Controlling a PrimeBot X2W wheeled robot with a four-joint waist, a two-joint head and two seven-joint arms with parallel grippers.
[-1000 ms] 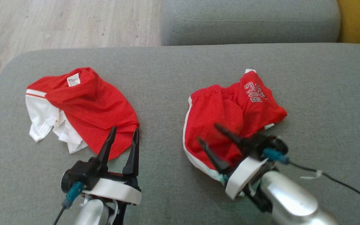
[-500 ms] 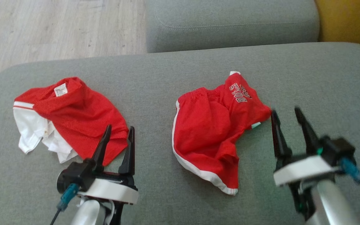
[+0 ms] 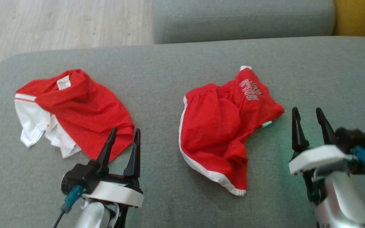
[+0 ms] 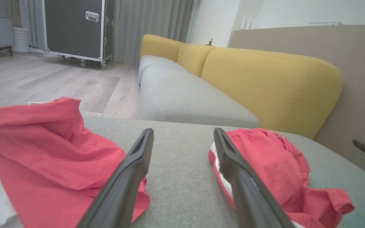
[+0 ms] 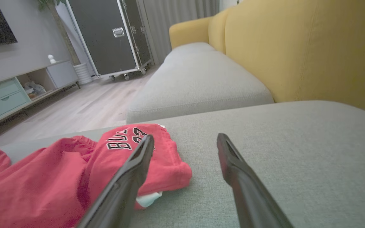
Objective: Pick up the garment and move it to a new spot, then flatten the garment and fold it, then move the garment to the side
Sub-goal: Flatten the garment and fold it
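Red shorts with white trim [image 3: 220, 126] lie crumpled on grey fabric cushion [image 3: 169, 69]. Right gripper [image 3: 307, 110] just beside them, jaws apart, empty. Left gripper [image 3: 126, 130] likewise apart, near red-and-white shirt [image 3: 84, 110].

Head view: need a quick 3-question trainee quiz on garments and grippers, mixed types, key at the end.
1. True or false: the left gripper and the right gripper are both open and hold nothing.
2. Multiple choice: which garment carries the printed lettering? A) the red shorts B) the red-and-white garment C) both
3. Fill in: the garment nearer the left gripper is the ____.
Key: 1 true; 2 A; 3 red-and-white garment.
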